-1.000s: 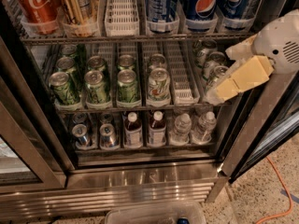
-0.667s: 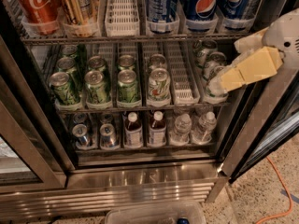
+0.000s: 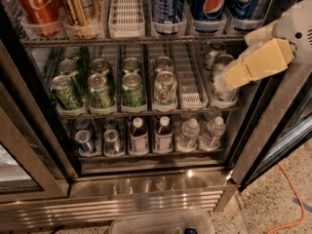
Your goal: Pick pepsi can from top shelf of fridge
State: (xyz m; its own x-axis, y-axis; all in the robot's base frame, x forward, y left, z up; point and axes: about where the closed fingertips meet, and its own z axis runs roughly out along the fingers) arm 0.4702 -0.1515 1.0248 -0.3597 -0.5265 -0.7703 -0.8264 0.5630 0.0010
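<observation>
Overall: warm, yellowish and fairly dim inside the fridge (image 3: 271,123).
Brightest: the cans on the top shelf (image 3: 126,41), and the gripper (image 3: 233,76) at right in front of the middle rack, lit pale.
Glare: a small white spot on the steel base panel (image 3: 189,173); glints on the can lids (image 3: 131,79).
Shadows: the bottom rack's left end and the left door frame (image 3: 29,145) go dark.

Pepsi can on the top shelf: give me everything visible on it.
The pepsi can is dark blue with a white small-print panel facing out, upright at the front of its lane on the top shelf, behind a clear stop. Its lid is out of frame. Logo cans stand right of it. The gripper is lower right, apart from it.
</observation>
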